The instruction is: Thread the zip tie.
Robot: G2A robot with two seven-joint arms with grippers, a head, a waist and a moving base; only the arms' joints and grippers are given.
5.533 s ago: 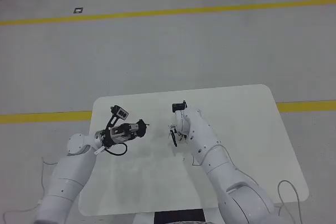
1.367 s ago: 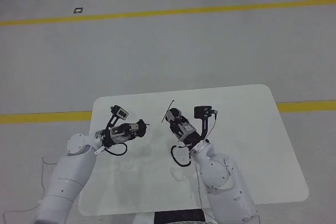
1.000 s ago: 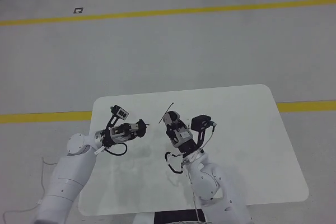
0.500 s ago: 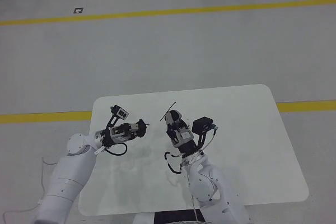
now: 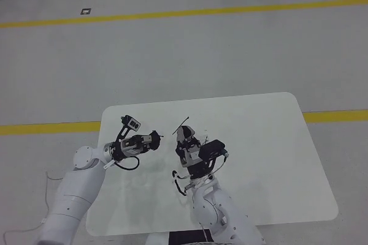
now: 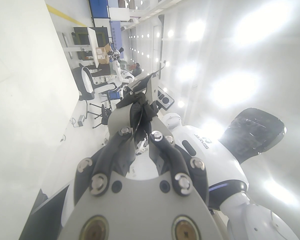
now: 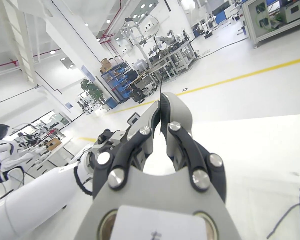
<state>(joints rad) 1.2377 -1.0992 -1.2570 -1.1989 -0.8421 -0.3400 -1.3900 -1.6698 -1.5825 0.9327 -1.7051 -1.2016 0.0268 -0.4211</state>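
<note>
The right hand [image 5: 181, 130] is held above the middle of the desk [image 5: 270, 141]. It is pinched shut on the zip tie [image 7: 162, 88], whose thin black strap is seen sticking out past the fingertips and slanting toward the upper right of the top view. The left hand [image 5: 156, 139] is held beside it toward the left of the frame, near but apart, and is closed on a small black piece [image 6: 137, 99] that cannot be made out clearly.
</note>
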